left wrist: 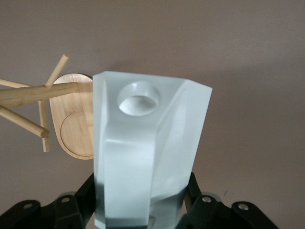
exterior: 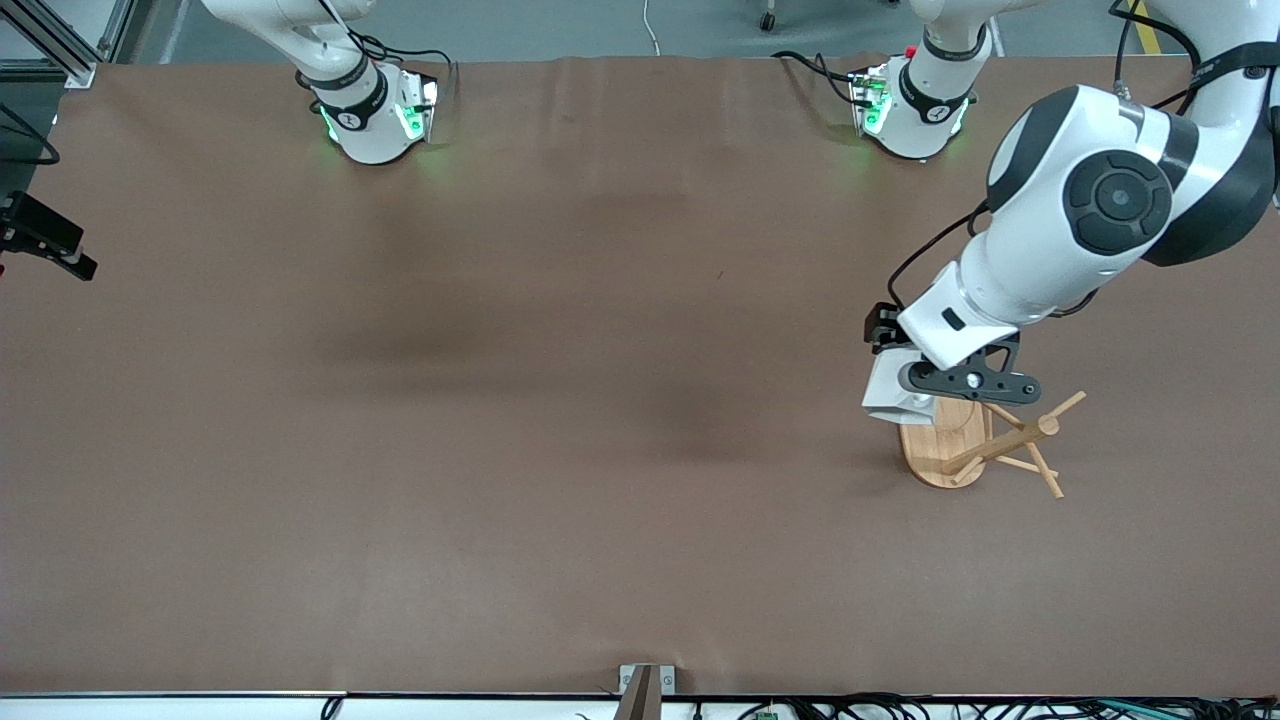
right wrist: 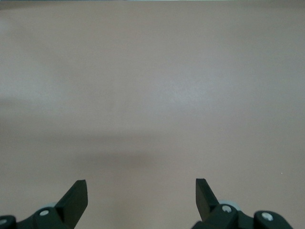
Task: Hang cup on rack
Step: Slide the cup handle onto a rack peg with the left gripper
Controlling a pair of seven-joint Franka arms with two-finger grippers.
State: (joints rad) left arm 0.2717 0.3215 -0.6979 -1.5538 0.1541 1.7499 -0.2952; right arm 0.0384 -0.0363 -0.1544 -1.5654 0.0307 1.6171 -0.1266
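- Setting: robotics lab or test cell, not a home or a kitchen.
- Worktop (exterior: 560,420): one wide brown sheet, plain, creased near the arm bases; reads as a purpose-laid test surface.
- Two white arm bases (exterior: 372,112) (exterior: 915,105) bolted straight to it, green status lights lit, black cables running off the edge.
- Aluminium profile framing (exterior: 60,45) at one corner; an open black gripper at the right arm's end.
- Cable bundle (exterior: 950,708) along the edge nearest the front camera.
- Grey painted floor (exterior: 600,25) past the bases, a castor wheel (exterior: 768,18), a yellow floor marking (exterior: 1145,28).
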